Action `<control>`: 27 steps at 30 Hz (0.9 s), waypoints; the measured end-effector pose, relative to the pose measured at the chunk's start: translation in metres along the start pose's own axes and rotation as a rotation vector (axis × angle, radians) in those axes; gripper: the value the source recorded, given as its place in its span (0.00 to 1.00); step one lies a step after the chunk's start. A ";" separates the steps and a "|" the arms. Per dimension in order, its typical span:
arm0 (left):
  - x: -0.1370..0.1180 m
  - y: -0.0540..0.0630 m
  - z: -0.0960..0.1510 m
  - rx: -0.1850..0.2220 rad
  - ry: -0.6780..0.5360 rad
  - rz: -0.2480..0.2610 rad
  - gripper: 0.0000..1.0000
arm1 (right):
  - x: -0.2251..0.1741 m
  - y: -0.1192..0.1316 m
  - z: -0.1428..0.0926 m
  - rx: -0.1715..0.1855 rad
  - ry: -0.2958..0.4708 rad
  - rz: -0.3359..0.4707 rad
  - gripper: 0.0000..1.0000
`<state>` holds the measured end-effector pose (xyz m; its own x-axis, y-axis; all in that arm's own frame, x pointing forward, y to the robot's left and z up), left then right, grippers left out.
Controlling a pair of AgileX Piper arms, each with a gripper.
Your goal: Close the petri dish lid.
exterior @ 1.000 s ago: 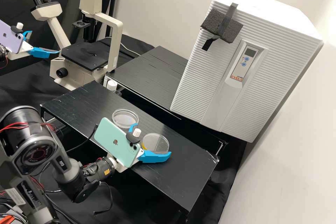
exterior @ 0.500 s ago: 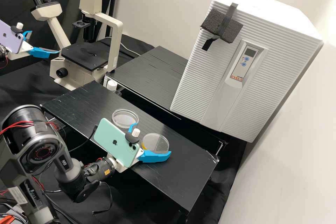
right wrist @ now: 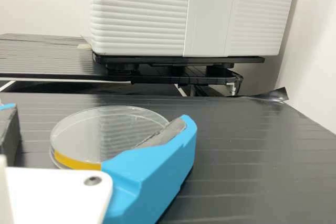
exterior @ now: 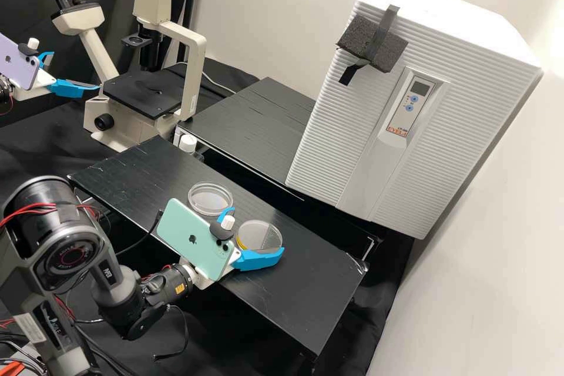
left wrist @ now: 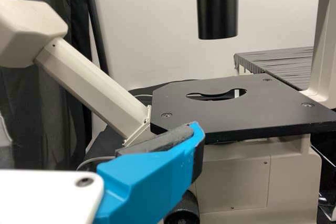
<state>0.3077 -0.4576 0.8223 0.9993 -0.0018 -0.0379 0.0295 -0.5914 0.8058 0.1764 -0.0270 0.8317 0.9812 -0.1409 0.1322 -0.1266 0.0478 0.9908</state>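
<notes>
The right gripper [exterior: 255, 232], closed on the edge of a yellow-banded petri dish [right wrist: 100, 132] on the near black table [exterior: 317, 294], is likely pinching the rim; a second dish [exterior: 210, 211] sits farther left. The left gripper [exterior: 74, 70] hangs open, empty, beside the microscope [exterior: 132, 123].

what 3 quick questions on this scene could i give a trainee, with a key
1. Which gripper is at the petri dish with the coloured band at its edge?
2. True or false: a dark foam block is taped to the ribbed white cabinet.
3. Fill in the blank: the band at that dish's edge is ____.

Key: 1. the right gripper; 2. true; 3. yellow.
</notes>
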 end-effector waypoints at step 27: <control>0.000 0.000 0.000 0.000 0.000 0.000 1.00 | 0.001 -0.005 -0.006 0.011 0.008 -0.003 0.00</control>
<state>0.3077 -0.4576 0.8223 0.9993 -0.0018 -0.0379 0.0295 -0.5914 0.8058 0.1790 -0.0212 0.8264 0.9826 -0.1331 0.1294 -0.1257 0.0361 0.9914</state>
